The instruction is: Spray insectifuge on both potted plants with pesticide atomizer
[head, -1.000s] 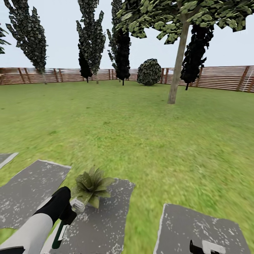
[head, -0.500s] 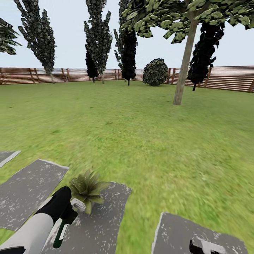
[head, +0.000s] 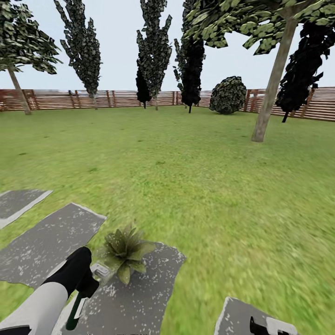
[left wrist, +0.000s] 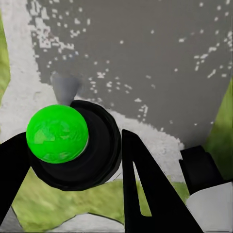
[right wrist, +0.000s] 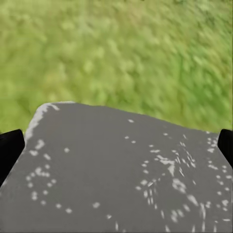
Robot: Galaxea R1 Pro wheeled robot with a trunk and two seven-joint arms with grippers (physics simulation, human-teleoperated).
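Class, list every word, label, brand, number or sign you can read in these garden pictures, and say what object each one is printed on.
No readable text in any view.
Pesticide atomizer in the left gripper: a white strip on its side, with no letters that can be made out.
Its grey trigger head: a pale mark, too small and blurred to read.
Stepping stones, fence, potted plant: no writing.

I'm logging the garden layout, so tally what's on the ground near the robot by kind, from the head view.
Grey stepping stones: 4
Potted plants: 1
Pesticide atomizers: 1, held in the left pincer
Total: 6
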